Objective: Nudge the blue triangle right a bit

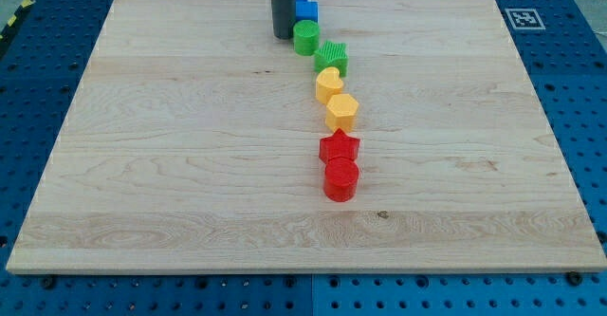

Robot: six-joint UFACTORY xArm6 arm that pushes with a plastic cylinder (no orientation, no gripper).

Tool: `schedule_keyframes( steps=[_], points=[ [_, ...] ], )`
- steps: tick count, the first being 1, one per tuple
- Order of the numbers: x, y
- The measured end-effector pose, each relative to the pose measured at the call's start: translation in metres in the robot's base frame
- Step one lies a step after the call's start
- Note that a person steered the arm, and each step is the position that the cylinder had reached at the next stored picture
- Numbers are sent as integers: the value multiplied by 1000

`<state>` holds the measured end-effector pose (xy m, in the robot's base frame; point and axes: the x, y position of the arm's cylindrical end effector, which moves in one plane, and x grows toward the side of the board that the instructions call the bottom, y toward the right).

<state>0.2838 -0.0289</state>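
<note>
The straight dark rod is seen at the view's top, and my tip [283, 37] is planted on the pale wooden board [171, 164]; no pincer is fitted to this arm, so nothing can be reported as open, closed or gripped. Just to the view's right of the tip, partly hidden behind the rod, a blue plastic block [306, 9] is seen; it is a cube, and the blue triangle of the task is behind it, further up the view, though its shape cannot be fully made out. The tip appears to be placed to the left of both blocks so that a rightward push can be given, which is judged to be the reason for this position. Whether contact is already made cannot be told. Directly below and right of the tip a green plastic cylinder [305, 39] is found, touching or almost touching the rod. Further down from the tip a curving row is formed by a green ribbed block [332, 58], a yellow rounded block [328, 84], a yellow hexagonal block [341, 112], a red star block [339, 148] and a red cylinder. A careless sweep could disturb the green cylinder.
</note>
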Motion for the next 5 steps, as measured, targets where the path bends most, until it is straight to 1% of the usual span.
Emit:
schedule_keyframes(
  steps=[2,4,5],
  points=[
    [0,24],
    [0,-29],
    [0,-30]
  ],
)
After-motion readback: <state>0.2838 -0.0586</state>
